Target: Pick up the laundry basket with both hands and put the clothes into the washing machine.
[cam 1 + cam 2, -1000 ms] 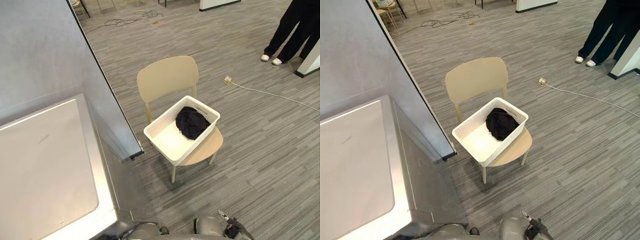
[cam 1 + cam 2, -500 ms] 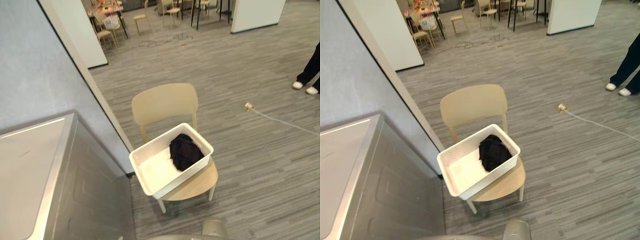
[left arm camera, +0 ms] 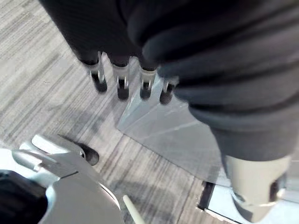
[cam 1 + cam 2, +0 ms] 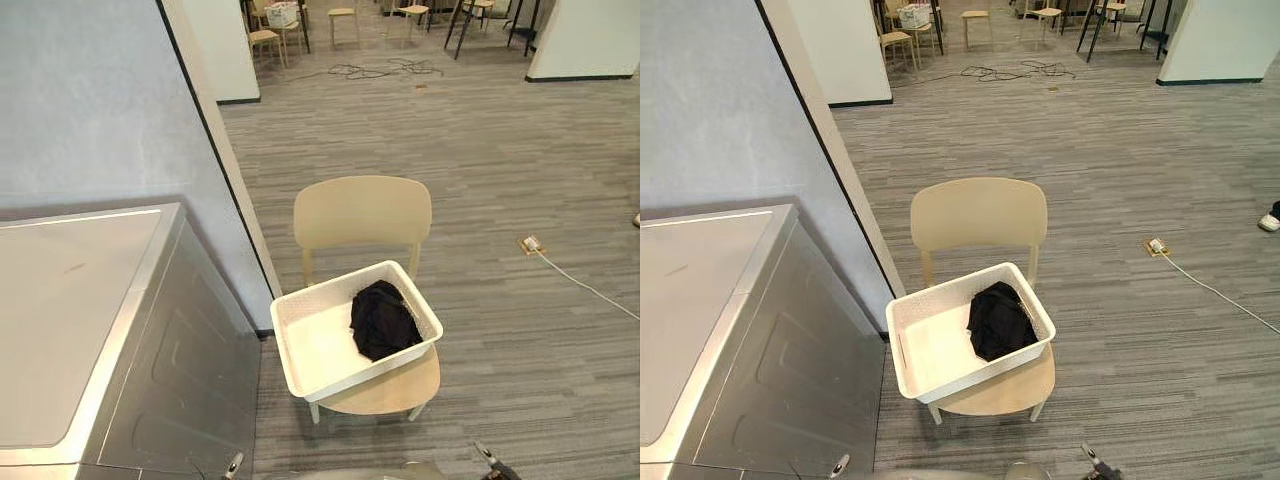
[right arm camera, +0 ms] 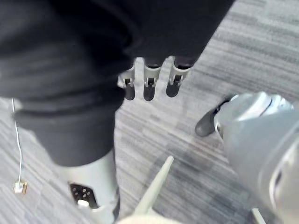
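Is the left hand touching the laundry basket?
Apart. Left wrist view: left hand hangs over floor. Left eye view: laundry basket sits on the chair, untouched.

1. The laundry basket [image 4: 318,345] is white, its walls patterned with small holes.
2. The clothes [image 4: 383,320] are black.
3. The chair [image 4: 362,212] is pale beige.
4. The washing machine [image 4: 80,310] is silver-grey.
5. The floor [image 4: 500,160] is grey with fine stripes.

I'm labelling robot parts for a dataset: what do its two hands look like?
The left hand has a row of silver fingers with dark tips, a dark ribbed cover over its back and wrist, and a thicker silver thumb set apart. The right hand matches.
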